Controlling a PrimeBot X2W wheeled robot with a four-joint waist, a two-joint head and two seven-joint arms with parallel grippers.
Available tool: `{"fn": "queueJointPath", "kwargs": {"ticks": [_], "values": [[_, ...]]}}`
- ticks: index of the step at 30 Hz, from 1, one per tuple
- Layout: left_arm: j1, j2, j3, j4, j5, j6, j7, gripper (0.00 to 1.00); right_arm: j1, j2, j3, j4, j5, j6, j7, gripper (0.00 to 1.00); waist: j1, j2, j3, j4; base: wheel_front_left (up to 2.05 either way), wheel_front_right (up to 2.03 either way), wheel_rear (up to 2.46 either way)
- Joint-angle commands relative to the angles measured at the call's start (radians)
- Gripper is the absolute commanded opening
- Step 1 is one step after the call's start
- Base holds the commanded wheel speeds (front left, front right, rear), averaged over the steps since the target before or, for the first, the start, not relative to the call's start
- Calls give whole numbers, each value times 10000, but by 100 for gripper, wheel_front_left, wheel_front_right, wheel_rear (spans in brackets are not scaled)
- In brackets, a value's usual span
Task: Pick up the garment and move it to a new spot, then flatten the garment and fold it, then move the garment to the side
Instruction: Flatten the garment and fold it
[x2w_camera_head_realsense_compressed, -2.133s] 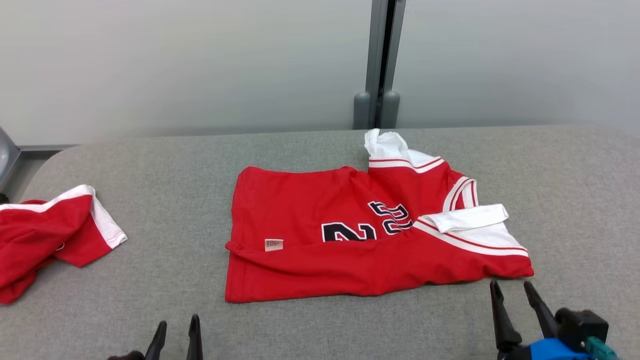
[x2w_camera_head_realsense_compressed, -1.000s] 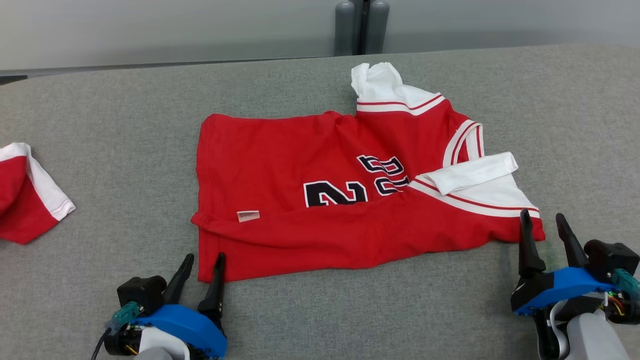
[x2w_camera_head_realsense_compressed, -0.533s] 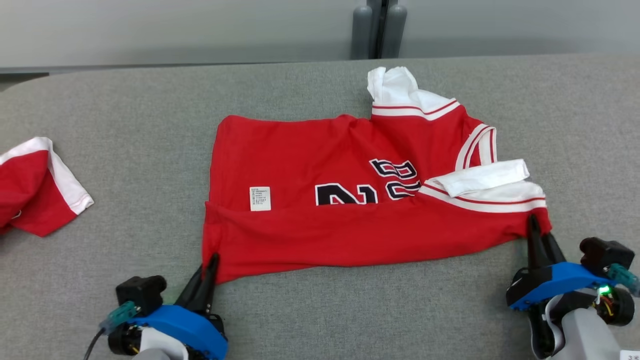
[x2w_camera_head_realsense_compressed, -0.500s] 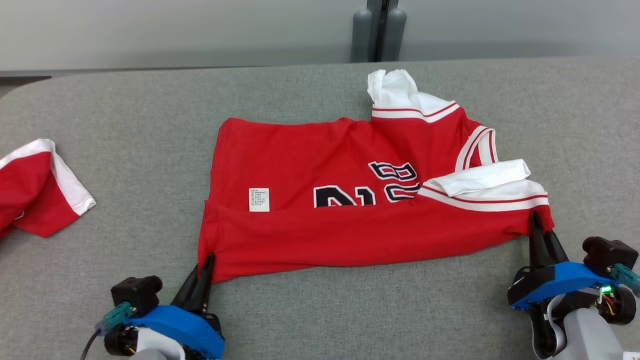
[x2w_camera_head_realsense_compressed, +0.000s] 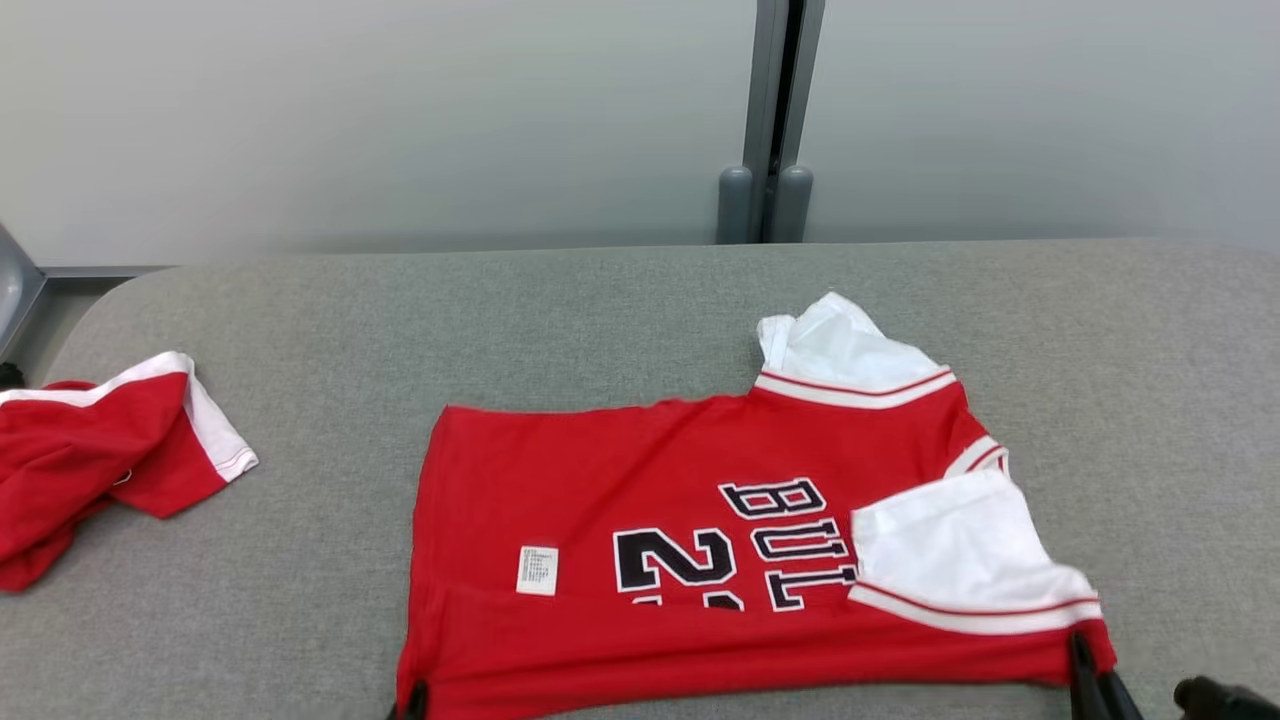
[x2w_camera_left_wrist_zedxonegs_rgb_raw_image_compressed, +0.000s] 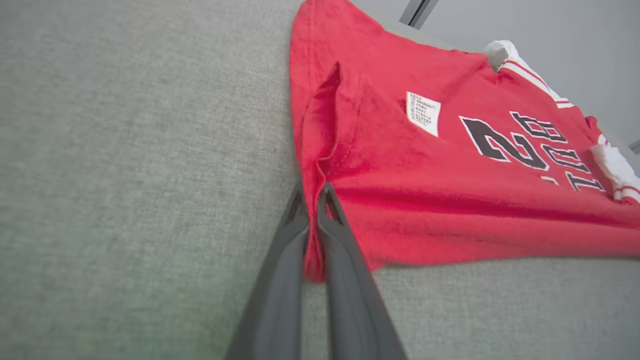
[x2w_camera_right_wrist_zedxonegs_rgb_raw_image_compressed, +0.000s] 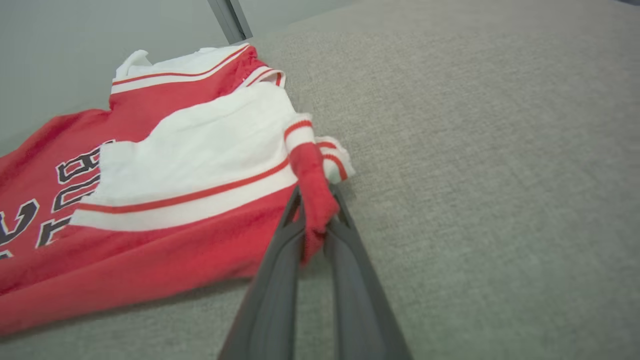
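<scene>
The garment (x2w_camera_head_realsense_compressed: 640, 470) is a red jersey with white sleeves, black numbers and letters, and a white label. It lies spread on the grey table (x2w_camera_head_realsense_compressed: 600, 310). My left gripper (x2w_camera_head_realsense_compressed: 413, 700) sits at the jersey's near left corner. In the left wrist view the left gripper (x2w_camera_left_wrist_zedxonegs_rgb_raw_image_compressed: 311, 195) is shut on the red hem of the garment (x2w_camera_left_wrist_zedxonegs_rgb_raw_image_compressed: 425, 170). My right gripper (x2w_camera_head_realsense_compressed: 1078, 655) is at the near right corner. In the right wrist view the right gripper (x2w_camera_right_wrist_zedxonegs_rgb_raw_image_compressed: 317, 200) pinches a bunched red corner of the garment (x2w_camera_right_wrist_zedxonegs_rgb_raw_image_compressed: 165, 160), just below the white sleeve.
A second red and white garment (x2w_camera_head_realsense_compressed: 90, 460) lies crumpled at the table's left edge. Behind the table stands a pale wall with a grey vertical post (x2w_camera_head_realsense_compressed: 770, 120). Bare grey table surface lies to the right of the jersey and behind it.
Both grippers have gone from open to shut on the near corners. The jersey has slid toward me, its near fold and white sleeve have spread out, and the head camera has tilted up.
</scene>
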Motion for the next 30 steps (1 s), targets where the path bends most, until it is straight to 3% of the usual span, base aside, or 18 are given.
{"fn": "queueJointPath", "kwargs": {"ticks": [1, 2, 3, 13, 21, 30], "values": [[134, -40, 128, 97, 42, 35, -6, 0, 193, -81, 20, 98, -39, -17, -42, 18, 2, 0, -42, -38, 0, 0, 0], [259, -102, 181, 149, 76, 33, -6, 32, 271, -81, 21, 189, -3, -17, -42, 60, 2, 0, -42, -43, 0, 0, 0], [320, -148, 234, 190, 134, 35, -5, 100, 291, -84, 2, 241, 60, -17, -42, 100, 2, 0, -20, -46, 0, 0, 0], [-1293, 7, 1253, -490, 620, 32, -5, 100, -1153, -62, 12, -345, -846, -9, -39, 100, 2, 0, 1001, -85, 0, 0, 0], [-4093, 837, -39, 693, -237, 32, 197, 100, -3103, -62, 760, -2, -1640, -9, 68, 100, 2, 0, 1954, -299, 0, 0, 0], [-5863, 1432, -1585, 1902, -1492, 32, 726, 100, -4849, -62, 1215, 126, -2370, -9, 767, 100, 2, 0, 2944, -463, 0, 0, 0]]}}
